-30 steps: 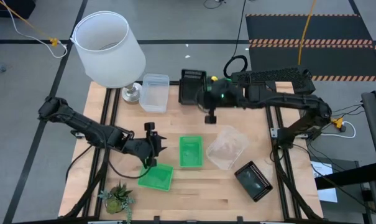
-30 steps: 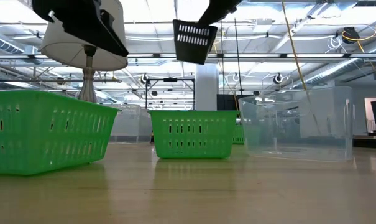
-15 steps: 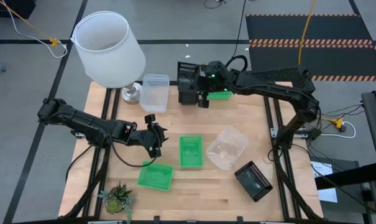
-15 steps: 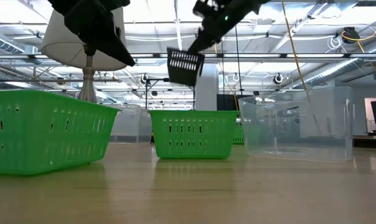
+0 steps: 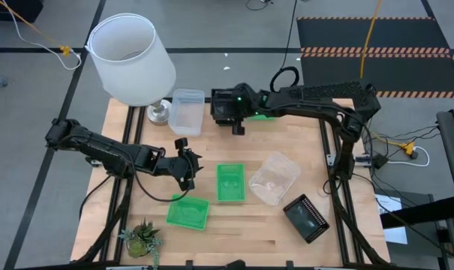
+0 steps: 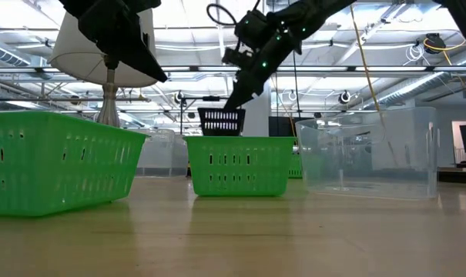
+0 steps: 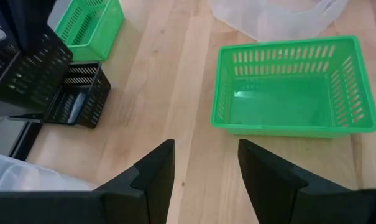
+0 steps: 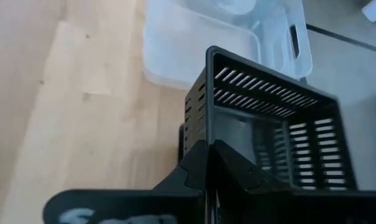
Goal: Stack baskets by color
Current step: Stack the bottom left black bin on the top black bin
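Note:
My right gripper (image 5: 234, 112) is shut on a black basket (image 5: 223, 105) and holds it over the far middle of the table. A second black basket (image 7: 76, 102) stands on the wood just beneath it. My left gripper (image 5: 189, 171) hovers open and touches nothing, a little left of a green basket (image 5: 230, 182). Another green basket (image 5: 187, 214) stands nearer the front edge. A third black basket (image 5: 307, 217) lies at the near right. One clear basket (image 5: 187, 111) stands by the lamp, and another (image 5: 274, 178) rests tilted right of centre. My right gripper pinches one side wall of the black basket at its rim (image 8: 196, 140), near a corner, one finger inside and one outside. The fingers slant down from the table's right. The basket hangs below them (image 6: 221, 121), open side up, clear of the table.
A big white lampshade (image 5: 130, 58) stands at the far left corner and a small potted plant (image 5: 142, 238) at the near left. A further green basket (image 5: 267, 114) sits at the far edge behind my right arm. Bare wood lies along the front edge.
My right gripper has swung toward the table's left and come down with the black basket, which now hangs low over the far black basket. My left gripper has shifted away from the near green basket toward the far edge, still open.

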Available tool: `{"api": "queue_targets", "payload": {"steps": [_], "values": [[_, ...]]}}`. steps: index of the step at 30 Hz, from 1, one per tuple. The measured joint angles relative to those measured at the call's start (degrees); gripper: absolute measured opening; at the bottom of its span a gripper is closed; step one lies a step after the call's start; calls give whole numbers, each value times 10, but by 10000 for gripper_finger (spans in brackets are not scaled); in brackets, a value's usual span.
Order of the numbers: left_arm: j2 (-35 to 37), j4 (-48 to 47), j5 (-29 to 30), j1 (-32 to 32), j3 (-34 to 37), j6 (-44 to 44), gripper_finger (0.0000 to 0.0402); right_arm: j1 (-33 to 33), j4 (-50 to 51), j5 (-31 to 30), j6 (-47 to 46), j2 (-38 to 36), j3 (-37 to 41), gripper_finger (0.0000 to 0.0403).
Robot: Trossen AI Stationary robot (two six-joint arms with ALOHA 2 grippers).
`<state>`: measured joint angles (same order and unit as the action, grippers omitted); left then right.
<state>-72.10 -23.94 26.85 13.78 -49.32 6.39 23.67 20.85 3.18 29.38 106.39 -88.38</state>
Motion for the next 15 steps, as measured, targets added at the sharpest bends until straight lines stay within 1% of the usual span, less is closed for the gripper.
{"api": "queue_targets", "payload": {"steps": [9,15], "values": [[0,0,0,0,0,1,179,15,-13,-1,2,32,0,9],[0,0,0,0,0,-1,179,15,-12,-1,-1,33,5,9]]}}
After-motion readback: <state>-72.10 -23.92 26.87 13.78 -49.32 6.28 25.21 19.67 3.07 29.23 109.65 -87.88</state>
